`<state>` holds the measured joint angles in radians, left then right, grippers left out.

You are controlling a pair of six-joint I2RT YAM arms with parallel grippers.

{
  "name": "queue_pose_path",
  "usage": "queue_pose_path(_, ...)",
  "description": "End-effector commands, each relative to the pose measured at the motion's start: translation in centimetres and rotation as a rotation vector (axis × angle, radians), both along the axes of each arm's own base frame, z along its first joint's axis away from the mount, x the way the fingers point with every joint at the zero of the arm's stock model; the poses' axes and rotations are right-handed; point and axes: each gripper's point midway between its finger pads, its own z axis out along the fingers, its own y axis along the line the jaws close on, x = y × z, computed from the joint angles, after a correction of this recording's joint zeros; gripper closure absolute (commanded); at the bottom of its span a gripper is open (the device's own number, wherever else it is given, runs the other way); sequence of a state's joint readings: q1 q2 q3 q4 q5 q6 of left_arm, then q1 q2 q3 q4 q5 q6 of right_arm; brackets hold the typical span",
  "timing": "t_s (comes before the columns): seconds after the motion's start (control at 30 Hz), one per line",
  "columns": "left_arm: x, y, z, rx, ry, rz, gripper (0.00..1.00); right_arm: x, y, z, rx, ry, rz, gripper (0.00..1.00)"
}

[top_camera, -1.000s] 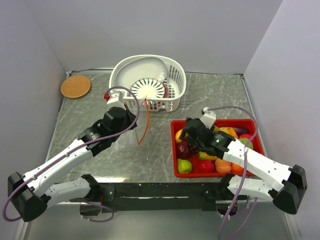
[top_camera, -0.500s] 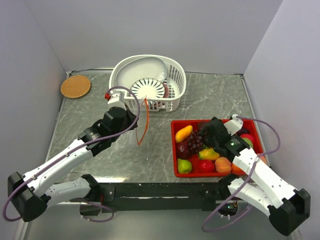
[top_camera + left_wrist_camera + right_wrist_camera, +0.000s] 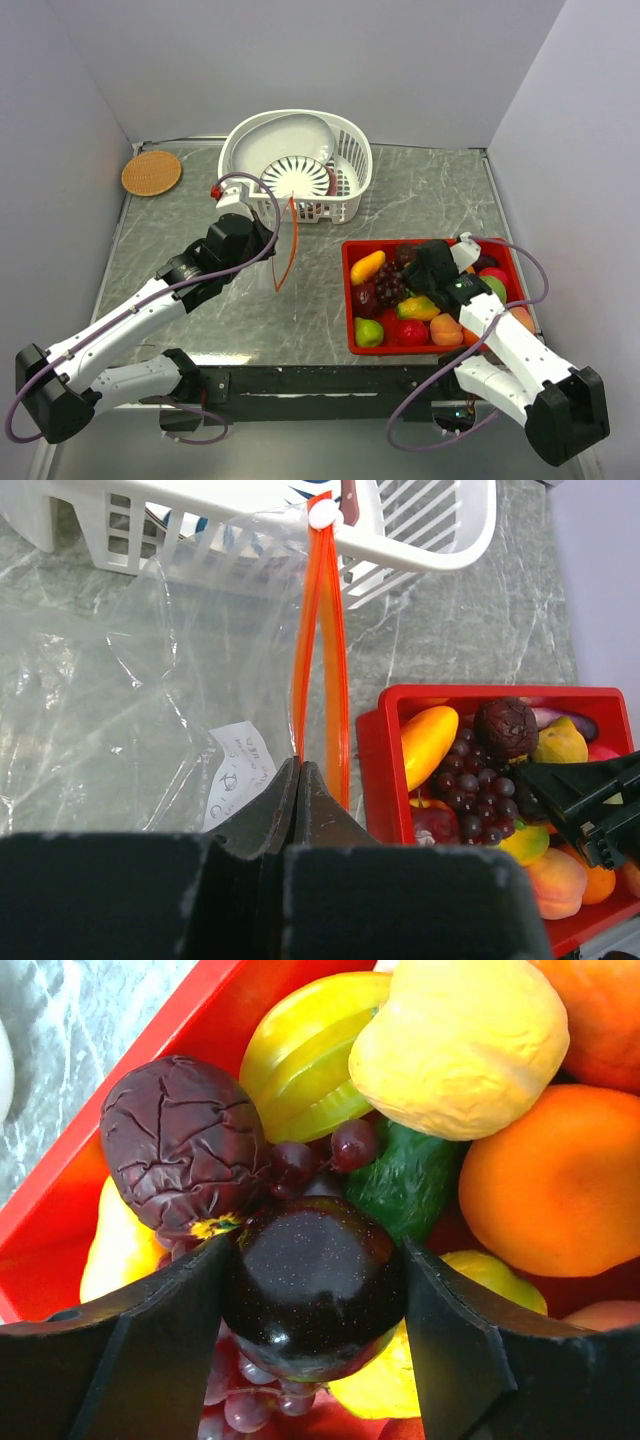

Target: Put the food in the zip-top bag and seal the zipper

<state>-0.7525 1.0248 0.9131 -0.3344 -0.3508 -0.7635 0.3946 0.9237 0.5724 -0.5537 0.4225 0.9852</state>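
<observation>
My left gripper (image 3: 298, 768) is shut on the near end of the zip-top bag (image 3: 180, 680), beside its orange-red zipper (image 3: 320, 630). The zipper runs away to a white slider (image 3: 322, 515), and its two strips stand slightly apart. In the top view the zipper (image 3: 292, 235) hangs beside the left gripper (image 3: 262, 243). The food fills a red tray (image 3: 349, 300): purple grapes (image 3: 388, 283), a yellow mango (image 3: 367, 267), a green pear (image 3: 368, 332). My right gripper (image 3: 315, 1260) reaches into the tray, its jaws pressed on both sides of a glossy dark purple plum (image 3: 315, 1290).
A white slotted basket (image 3: 352, 190) holding a white bowl stands behind the bag. A round woven coaster (image 3: 151, 172) lies at the back left. Grey walls close in both sides. A wrinkled maroon fruit (image 3: 180, 1145) and a yellow lemon (image 3: 460, 1045) crowd the plum.
The right arm swung from the tray's left side to its middle, and its jaws narrowed onto the dark plum. The left arm and the bag have not moved.
</observation>
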Motion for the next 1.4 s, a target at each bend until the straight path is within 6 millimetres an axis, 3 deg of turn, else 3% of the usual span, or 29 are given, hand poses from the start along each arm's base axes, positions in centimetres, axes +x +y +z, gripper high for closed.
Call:
queue_pose_path(0.0,-0.1,-0.8,2.3,-0.045,-0.048,-0.038,0.99,0.9,-0.7,4.1,-0.029,-0.091,0.0,0.71)
queue_pose_path(0.17,-0.2,-1.5,2.1,-0.065,-0.04,-0.061,0.99,0.8,-0.6,9.0,-0.044,-0.196,0.075,0.75)
queue_pose_path(0.27,-0.4,-2.0,2.1,-0.081,-0.036,-0.073,0.99,1.0,1.2,11.9,-0.001,-0.264,0.164,0.79)
queue_pose_path(0.37,-0.5,-2.8,2.3,-0.096,-0.031,-0.091,0.99,1.1,3.9,15.1,0.042,-0.352,0.237,0.8)
queue_pose_path(0.4,-0.7,-3.1,2.3,-0.099,-0.029,-0.099,0.99,0.9,6.0,16.0,0.063,-0.374,0.3,0.8)
queue_pose_path(0.47,-0.9,-3.7,2.4,-0.108,-0.024,-0.105,0.99,1.3,8.1,18.8,0.114,-0.435,0.341,0.8)
queue_pose_path(0.63,-1.5,-4.6,2.2,-0.123,-0.006,-0.108,0.99,1.1,15.5,22.4,0.211,-0.495,0.514,0.8)
queue_pose_path(0.77,-1.7,-4.8,2.6,-0.14,-0.007,-0.103,0.99,1.2,20.6,22.6,0.262,-0.489,0.602,0.8)
queue_pose_path(0.97,-1.8,-5.3,3.8,-0.159,-0.014,-0.111,0.99,1.7,24.7,21.5,0.32,-0.474,0.65,0.81)
queue_pose_path(1.17,-1.9,-5.7,4.3,-0.177,-0.016,-0.122,0.99,2.3,26.1,19.6,0.336,-0.443,0.649,0.81)
queue_pose_path(1.37,-2.0,-5.8,4.9,-0.19,-0.025,-0.125,0.99,2.7,25.6,16.1,0.255,-0.356,0.618,0.79)
